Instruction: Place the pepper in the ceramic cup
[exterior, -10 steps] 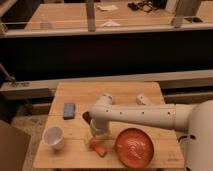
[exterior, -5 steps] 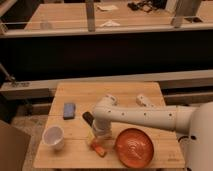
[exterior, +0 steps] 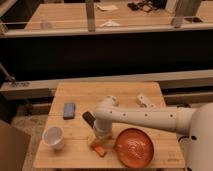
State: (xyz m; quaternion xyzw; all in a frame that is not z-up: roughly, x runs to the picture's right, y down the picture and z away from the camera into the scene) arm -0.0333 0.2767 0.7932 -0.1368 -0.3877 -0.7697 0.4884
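Nearest the camera, the wooden counter is seen with its front edge at the bottom of the view. On it, at about five o'clock from the counter's centre, a wide orange-red ribbed bowl is set. Just beside the bowl, toward its nine o'clock, the pepper is found lying flat on the counter, small, tapered and orange-red. The claw is held directly over it, at the end of the white arm, which is extended across the counter from the three o'clock side. The claw is spread; whether the pepper is touched by it cannot be told.

The ceramic cup is stood upright at the pepper's nine o'clock, well apart from it, near the counter's left front corner, its round rim turned upward.

Farther back, a dark flat rectangular object is laid at the cup's one o'clock. A small dark item is seen tilted beside the arm's wrist. A pale oblong object is placed near the counter's far right side.

Beyond the counter, a dark railing and a second wooden surface are visible.
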